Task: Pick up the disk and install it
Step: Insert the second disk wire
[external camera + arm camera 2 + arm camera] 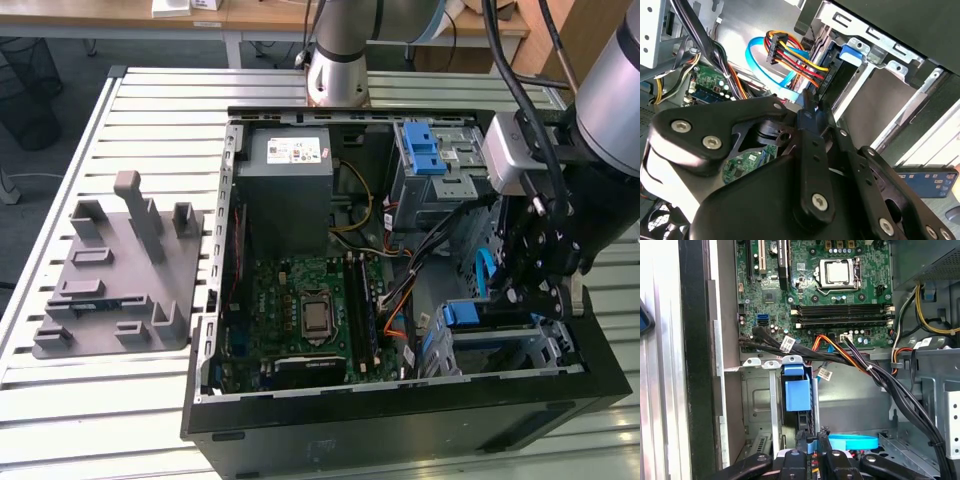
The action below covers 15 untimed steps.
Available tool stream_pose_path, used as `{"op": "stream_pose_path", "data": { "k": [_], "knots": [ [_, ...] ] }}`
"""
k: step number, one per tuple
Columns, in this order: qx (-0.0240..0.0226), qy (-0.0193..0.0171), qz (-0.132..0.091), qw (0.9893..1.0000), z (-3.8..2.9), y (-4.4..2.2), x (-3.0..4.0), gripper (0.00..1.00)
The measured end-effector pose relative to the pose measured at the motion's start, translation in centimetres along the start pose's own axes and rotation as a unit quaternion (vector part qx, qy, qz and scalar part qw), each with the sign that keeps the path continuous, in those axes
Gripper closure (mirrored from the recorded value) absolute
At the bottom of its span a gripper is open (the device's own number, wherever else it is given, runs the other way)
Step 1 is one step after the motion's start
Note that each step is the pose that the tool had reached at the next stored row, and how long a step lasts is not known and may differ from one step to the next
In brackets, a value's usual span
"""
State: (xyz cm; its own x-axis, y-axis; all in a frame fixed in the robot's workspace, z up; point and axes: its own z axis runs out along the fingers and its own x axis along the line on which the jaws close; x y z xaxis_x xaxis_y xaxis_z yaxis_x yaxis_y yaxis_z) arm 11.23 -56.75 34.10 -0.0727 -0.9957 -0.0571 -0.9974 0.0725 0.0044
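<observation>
The gripper [535,290] is low inside the open computer case [400,420], at the drive bay.

In the first wrist view its fingers [801,439] stand almost together around a thin blue strip, seemingly the cable of the disk [796,390], which sits upright in the metal bay directly ahead of them. The motherboard [830,285] lies further beyond the gripper.

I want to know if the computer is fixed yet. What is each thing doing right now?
computer case, open, side panel off.
disk, sitting in the lower bay.
tool, down inside the case, right at the disk.
processor, uncovered, no cooler on it.
</observation>
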Motion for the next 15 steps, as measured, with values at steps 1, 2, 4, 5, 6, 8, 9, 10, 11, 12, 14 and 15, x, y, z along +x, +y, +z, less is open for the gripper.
{"op": "stream_pose_path", "data": {
  "k": [1, 2, 4, 5, 6, 8, 9, 10, 11, 12, 14, 15],
  "knots": [
    [0.0000, 0.0001, 0.000, 1.0000, 0.00, 0.00, 0.00, 0.77],
    [0.0000, 0.0001, 0.000, 1.0000, 0.00, 0.00, 0.00, 0.77],
    [0.0000, 0.0003, 0.000, 1.0000, 0.04, 0.00, 0.00, 0.77],
    [0.0000, 0.0005, 0.000, 1.0000, 0.07, 0.00, 0.00, 0.77],
    [0.0001, 0.0008, 0.000, 1.0000, 0.14, 0.00, 0.01, 0.77],
    [0.0002, 0.0010, 0.000, 1.0000, 0.29, 0.00, 0.01, 0.77],
    [0.0003, 0.0016, 0.000, 1.0000, 0.34, -0.01, 0.01, 0.77],
    [0.0004, 0.0025, 0.000, 1.0000, 0.36, -0.01, 0.02, 0.77],
    [0.0005, 0.0033, 0.000, 1.0000, 0.38, -0.02, 0.02, 0.77],
    [0.0005, 0.0040, 0.000, 1.0000, 0.39, -0.02, 0.02, 0.77],
    [0.0007, 0.0058, 0.000, 1.0000, 0.41, -0.04, 0.02, 0.77],
    [0.0008, 0.0068, 0.000, 1.0000, 0.42, -0.05, 0.02, 0.77]
  ]
}}
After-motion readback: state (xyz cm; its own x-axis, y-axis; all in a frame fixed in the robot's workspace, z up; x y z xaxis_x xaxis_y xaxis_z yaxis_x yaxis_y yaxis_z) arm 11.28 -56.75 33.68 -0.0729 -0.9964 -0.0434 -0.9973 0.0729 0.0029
